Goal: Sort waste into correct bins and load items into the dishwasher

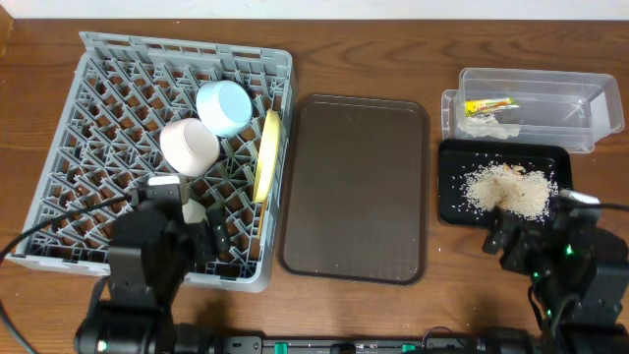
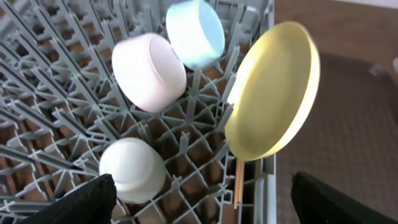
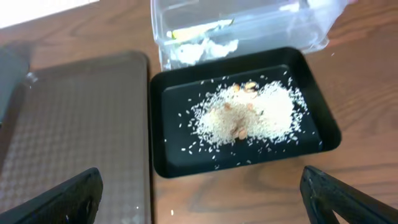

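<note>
The grey dish rack (image 1: 108, 79) holds a light blue bowl (image 1: 224, 106), a pinkish-white bowl (image 1: 189, 146), a yellow-green plate (image 1: 265, 153) standing on edge, a small white cup (image 2: 132, 169) and chopsticks (image 2: 239, 180). The black tray (image 1: 452, 202) holds beige food scraps (image 1: 509, 189). The clear tub (image 1: 580, 93) holds the snack wrapper (image 1: 489, 105) and white tissue (image 1: 491, 125). My left gripper (image 2: 202, 202) is open and empty over the rack's near edge, beside the cup. My right gripper (image 3: 205, 199) is open and empty just in front of the black tray.
A large brown serving tray (image 1: 356, 187) lies between the rack and the bins. Both arm bases stand at the table's front edge. A stray grain (image 3: 172, 213) lies on the wood near the brown tray.
</note>
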`<state>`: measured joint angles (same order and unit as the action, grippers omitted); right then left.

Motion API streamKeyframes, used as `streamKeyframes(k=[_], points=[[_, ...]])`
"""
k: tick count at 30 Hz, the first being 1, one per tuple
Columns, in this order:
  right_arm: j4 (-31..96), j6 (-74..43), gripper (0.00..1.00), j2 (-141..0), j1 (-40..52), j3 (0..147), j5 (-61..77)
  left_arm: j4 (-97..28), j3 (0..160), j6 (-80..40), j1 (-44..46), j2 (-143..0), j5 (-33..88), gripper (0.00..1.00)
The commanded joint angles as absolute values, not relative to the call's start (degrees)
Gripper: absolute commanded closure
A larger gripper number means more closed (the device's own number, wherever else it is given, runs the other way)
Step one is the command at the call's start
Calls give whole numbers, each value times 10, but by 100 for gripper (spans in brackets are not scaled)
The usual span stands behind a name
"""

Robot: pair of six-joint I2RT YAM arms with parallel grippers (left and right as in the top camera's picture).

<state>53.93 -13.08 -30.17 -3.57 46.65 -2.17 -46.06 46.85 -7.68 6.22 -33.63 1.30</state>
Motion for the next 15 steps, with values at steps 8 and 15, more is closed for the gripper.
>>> streamKeyframes(k=[8, 15], points=[[538, -139, 1, -295, -30, 460, -39, -460, 463, -71, 65, -322, 8, 10], [538, -139, 1, -295, -30, 460, -39, -460, 463, -71, 65, -322, 8, 10]])
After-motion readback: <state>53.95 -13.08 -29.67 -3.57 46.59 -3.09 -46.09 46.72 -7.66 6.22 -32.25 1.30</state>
